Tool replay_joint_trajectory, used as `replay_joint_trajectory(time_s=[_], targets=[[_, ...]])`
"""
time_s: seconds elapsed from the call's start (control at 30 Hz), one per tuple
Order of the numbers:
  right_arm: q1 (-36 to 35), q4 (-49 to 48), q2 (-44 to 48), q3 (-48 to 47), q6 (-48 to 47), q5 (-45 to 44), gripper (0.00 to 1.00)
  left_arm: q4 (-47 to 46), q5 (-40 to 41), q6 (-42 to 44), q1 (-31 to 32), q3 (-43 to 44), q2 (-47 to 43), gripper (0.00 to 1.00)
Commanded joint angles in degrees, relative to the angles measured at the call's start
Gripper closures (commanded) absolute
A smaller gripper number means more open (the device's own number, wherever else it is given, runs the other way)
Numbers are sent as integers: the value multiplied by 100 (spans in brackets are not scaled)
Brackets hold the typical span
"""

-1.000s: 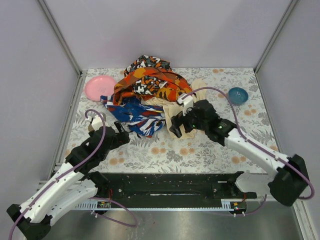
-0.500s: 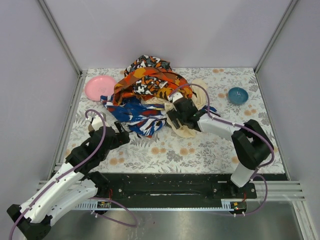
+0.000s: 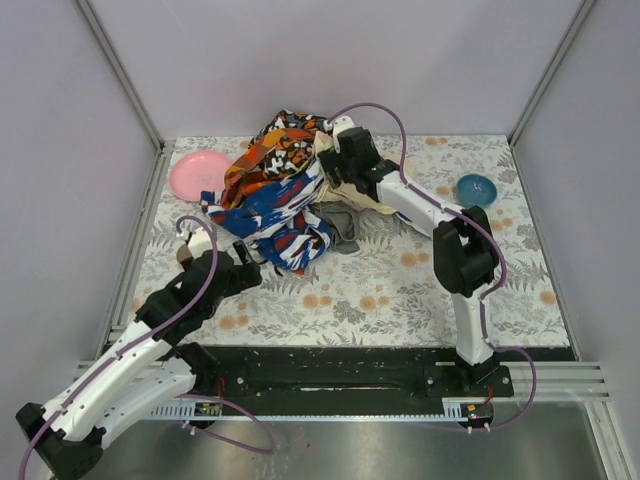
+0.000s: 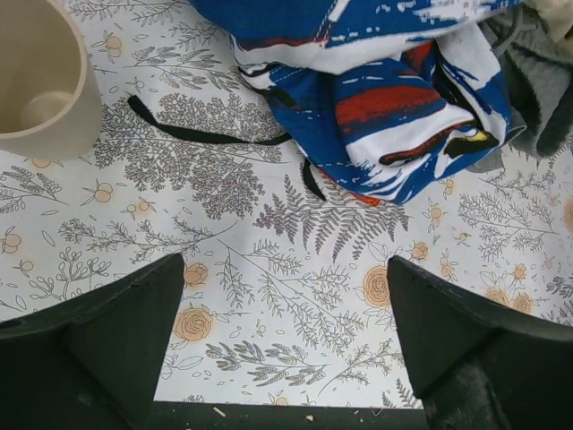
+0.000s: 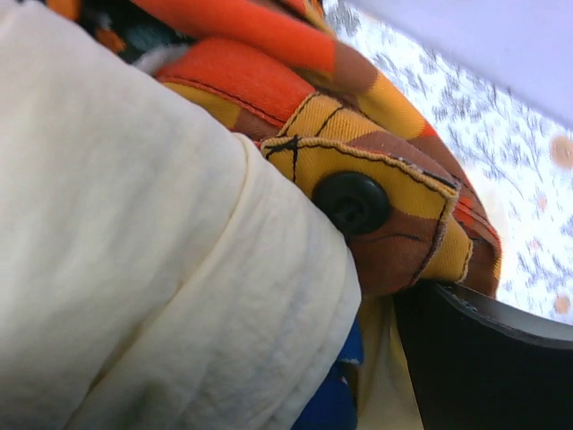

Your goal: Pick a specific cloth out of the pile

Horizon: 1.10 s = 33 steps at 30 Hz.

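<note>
Grey cloth (image 3: 342, 228) pokes out at the near right side of the pile (image 3: 285, 185), on the desk (image 3: 400, 290). It sits just beside the blue, white and red cloth (image 3: 270, 215) and touches it. I see an orange and black cloth (image 3: 285, 155) on top of the heap, and a cream cloth (image 3: 350, 195) under my right arm. My right fingers (image 3: 332, 150) are pushed into the top of the heap. Cloth hides them, so I cannot tell if they are spread or pinching. My left fingers (image 3: 245, 272) are spread wide and hold nothing, low over the desk near the blue cloth. A pink plate (image 3: 200, 172) lies left of the heap and a blue bowl (image 3: 476, 189) is well off to the right.
</note>
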<state>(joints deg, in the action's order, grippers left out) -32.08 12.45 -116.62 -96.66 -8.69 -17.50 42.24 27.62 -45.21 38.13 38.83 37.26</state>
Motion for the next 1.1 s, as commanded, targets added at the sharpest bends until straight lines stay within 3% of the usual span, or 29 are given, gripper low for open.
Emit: replay_joint_trajectory(time_s=[0.0,0.27,0.47,0.67,0.9,1.07], targets=[[113,-94,-843,-1493,-19,649,1,-760,-378,521,10,63,176,1],[289,951,-2724,-3164,376,1520,1,-2631,-2266,1953,10,405,1247,1],[632,2006,-3604,-4255,1044,2723,1,-3932,-3341,2947,81,1274,3038,1],[782,2148,-3447,-3922,1009,3401,1,-3891,-3053,3255,125,2952,5245,1],[791,2157,-3385,-3878,1176,3920,0,-2222,-2113,2826,133,5826,7952,1],[791,2174,-3315,-3799,1124,3965,1,-1289,-1339,2518,133,6839,8956,1]])
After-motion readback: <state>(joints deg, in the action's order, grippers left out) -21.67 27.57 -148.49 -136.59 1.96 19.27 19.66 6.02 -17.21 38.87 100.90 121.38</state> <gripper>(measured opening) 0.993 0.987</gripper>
